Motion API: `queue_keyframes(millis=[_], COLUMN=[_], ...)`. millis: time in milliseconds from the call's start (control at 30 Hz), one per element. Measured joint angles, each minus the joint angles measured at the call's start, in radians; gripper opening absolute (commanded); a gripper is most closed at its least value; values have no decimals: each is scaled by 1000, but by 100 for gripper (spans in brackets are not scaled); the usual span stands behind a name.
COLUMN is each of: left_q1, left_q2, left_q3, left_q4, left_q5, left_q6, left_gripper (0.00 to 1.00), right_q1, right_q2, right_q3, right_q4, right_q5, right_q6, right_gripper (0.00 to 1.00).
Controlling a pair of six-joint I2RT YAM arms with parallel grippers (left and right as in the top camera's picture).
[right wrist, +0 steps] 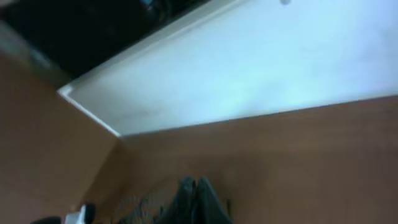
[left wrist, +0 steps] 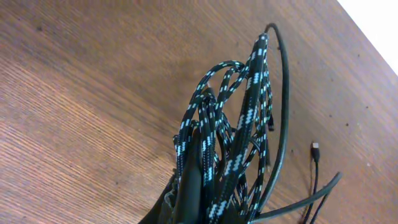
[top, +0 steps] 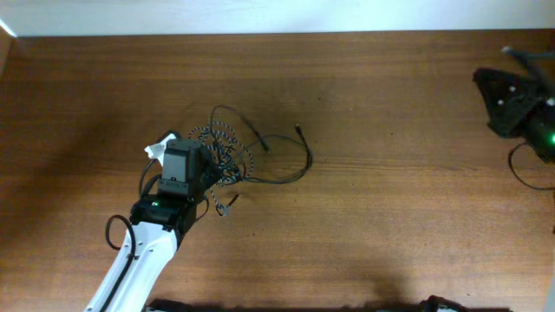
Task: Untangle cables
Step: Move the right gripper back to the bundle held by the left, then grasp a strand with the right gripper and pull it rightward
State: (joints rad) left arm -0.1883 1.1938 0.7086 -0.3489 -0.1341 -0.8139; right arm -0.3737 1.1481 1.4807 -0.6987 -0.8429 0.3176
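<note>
The cables lie in one tangle left of the table's middle. The braided black-and-white cable [top: 227, 139] is bunched in loops, and a plain thin black cable [top: 295, 169] curves out to the right, ending in a small plug [top: 297, 128]. My left gripper [top: 206, 166] is shut on the braided loops. In the left wrist view the braided cable [left wrist: 249, 93] rises from between the fingers [left wrist: 189, 183], with a plain black cable [left wrist: 285, 112] and a plug [left wrist: 315, 148] beside it. My right gripper [top: 482, 80] sits at the far right edge, well away from the tangle. Its fingers [right wrist: 194, 190] are shut on nothing.
The wooden table [top: 390, 199] is bounded by a white wall [right wrist: 249, 62] at the back. A second small plug [top: 232, 199] lies just below the tangle. The right arm's own black wire [top: 520, 169] loops at the right edge.
</note>
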Motion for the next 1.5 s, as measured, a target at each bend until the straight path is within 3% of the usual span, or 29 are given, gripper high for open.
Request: queue_keyframes(millis=[67,133,200,233,300,367,467,533,567,700,833,867,900,933,1000,1033,1067,1167,1267,1300,1433,1500], left_q1=[0,0,2,2,1,1,1,1,1,1,1,1,1,1,1,1,1,1,1,1,1,1], left_q2=[0,2,-1,-1,-1,-1,0,0,0,-1,-1,-1,-1,-1,-1,0,0,0,0,0,0,0], left_q3=[0,-10,-5,-6,-6,-5,-5,-5,-5,-5,-5,-5,-5,-5,-5,-5,-5,-5,-5,-5,-5,-5], left_q4=[13,201,527,585,605,608,611,608,608,584,525,524,524,524,520,517,517,517,517,517,517,517], left_q5=[0,120,383,491,610,652,674,678,677,677,674,668,665,662,658,658,658,658,658,658,658,658], left_q6=[-39,-89,-11,33,67,75,81,81,81,82,82,82,82,82,82,82,82,82,82,82,82,82], left_gripper=[0,0,0,0,1,1,2,2,2,1,2,1,1,2,1,1,1,1,2,2,3,0], right_q1=[-14,-12,45,131,387,551,656,695,719,731,678,615,564,553,553,554,568,678,757,785,824,834], right_q2=[13,36,65,80,171,306,485,516,516,516,429,358,314,310,310,310,310,322,443,473,480,480], right_q3=[2,2,-1,-2,-1,-2,-4,-4,-4,-4,-6,-5,-5,-5,-5,-5,-5,-5,-5,-5,-5,-5], right_q4=[-148,-293,-409,-414,-322,-204,-47,-22,-18,5,39,47,32,13,-46,-77,-87,-66,-53,-49,4,4], right_q5=[3,3,-5,-9,-13,-12,-12,-8,3,27,37,41,41,42,68,83,104,230,272,280,333,394], right_q6=[15,12,-55,-72,-84,-30,146,201,221,262,168,154,148,152,142,142,142,137,63,1,-227,-269], right_gripper=[26,36,38,45,47,47,46,25,4,4,4,7,41,59,74,75,73,47,45,39,31,31])
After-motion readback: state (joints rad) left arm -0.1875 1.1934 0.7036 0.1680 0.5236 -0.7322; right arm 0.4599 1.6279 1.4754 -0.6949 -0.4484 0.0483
